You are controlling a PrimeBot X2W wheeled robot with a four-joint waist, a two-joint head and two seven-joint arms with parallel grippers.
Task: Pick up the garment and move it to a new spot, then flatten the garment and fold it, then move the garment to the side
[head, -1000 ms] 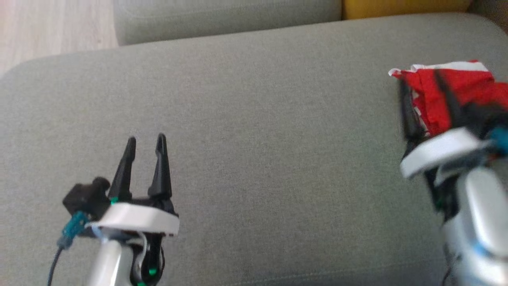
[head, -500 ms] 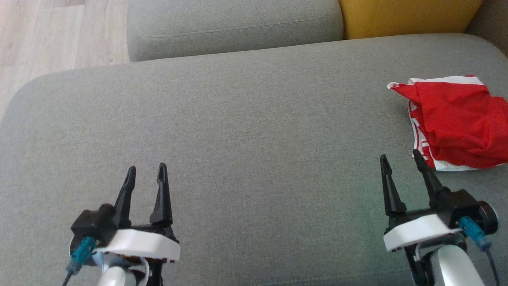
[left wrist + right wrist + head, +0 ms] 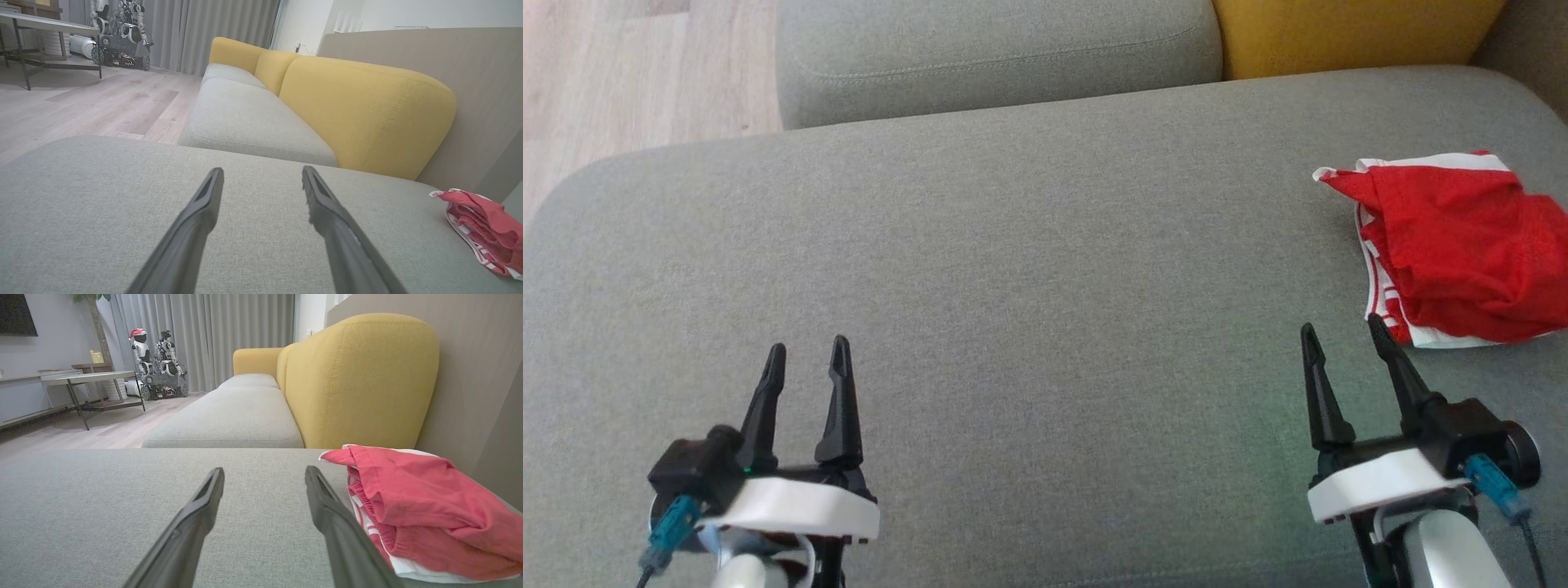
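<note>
Grey cushion [image 3: 1045,245] spreads beneath both grippers in the head view. The left gripper [image 3: 808,345] is above it with its jaws apart and nothing between them. The right gripper [image 3: 1341,324] likewise stands spread and empty. The red garment [image 3: 1454,245], white-edged and bunched, lies on the cushion just beyond the right gripper's tips and to their outer side, well apart from the left gripper.

In the left wrist view the two fingers [image 3: 196,228] spread wide over bare cushion, with the garment far off to their right, below a yellow backrest [image 3: 367,114].

In the right wrist view the garment lies just beside the right-hand finger [image 3: 339,531]; whether they touch cannot be told.
</note>
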